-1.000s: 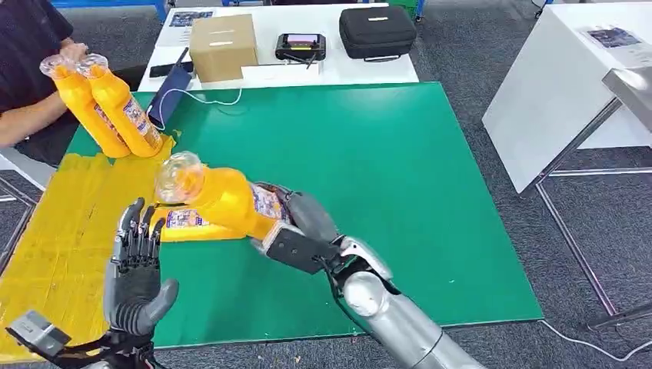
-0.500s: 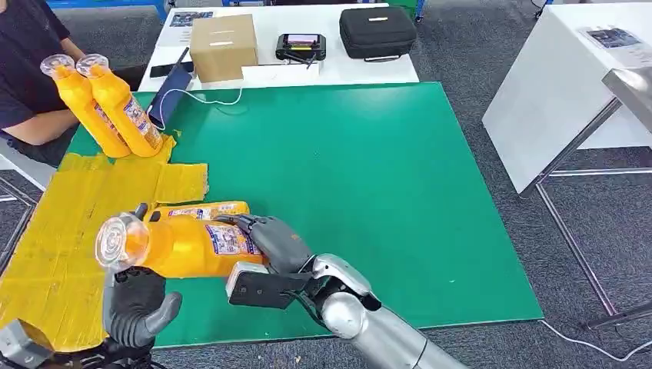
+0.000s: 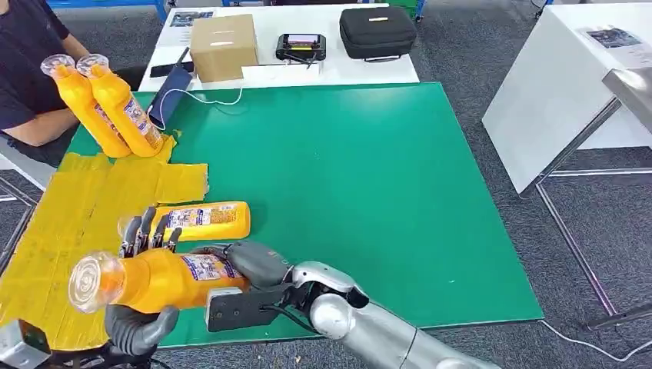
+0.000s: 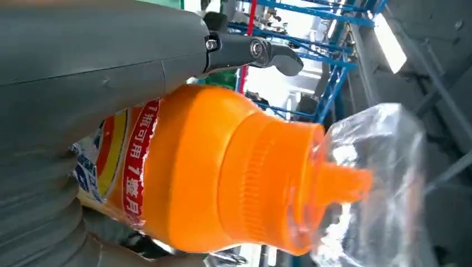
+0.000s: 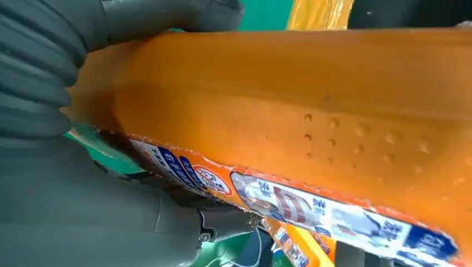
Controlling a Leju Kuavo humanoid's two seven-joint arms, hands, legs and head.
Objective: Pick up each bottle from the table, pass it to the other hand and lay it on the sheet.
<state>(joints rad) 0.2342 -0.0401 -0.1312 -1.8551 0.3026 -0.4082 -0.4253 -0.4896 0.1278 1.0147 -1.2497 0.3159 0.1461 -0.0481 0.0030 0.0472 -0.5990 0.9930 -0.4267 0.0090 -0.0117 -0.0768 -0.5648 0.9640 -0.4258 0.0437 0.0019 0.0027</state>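
My right hand (image 3: 254, 265) grips an orange bottle (image 3: 165, 278) by its base end and holds it level, clear cap (image 3: 94, 282) pointing left. The bottle lies across the palm of my left hand (image 3: 137, 323), whose fingers (image 3: 146, 231) stand straight up behind it, thumb below. The left wrist view shows the bottle (image 4: 211, 167) against the left hand (image 4: 83, 72). Up close, the right hand (image 5: 67, 194) wraps the bottle (image 5: 311, 111). A second bottle (image 3: 204, 221) lies flat at the yellow sheet's (image 3: 69, 215) edge. Two more bottles (image 3: 115, 108) stand upright at the sheet's far corner.
A person (image 3: 31, 46) in a dark top sits at the far left by the standing bottles. The green mat (image 3: 369, 192) covers the table. Behind it stand a cardboard box (image 3: 223, 46), a small device (image 3: 301, 46) and a black case (image 3: 377, 31). A white table (image 3: 569, 77) stands to the right.
My right hand has carried the bottle left and toward me, lowering it into the left palm. The left hand has stayed nearly in place, fingers still upright.
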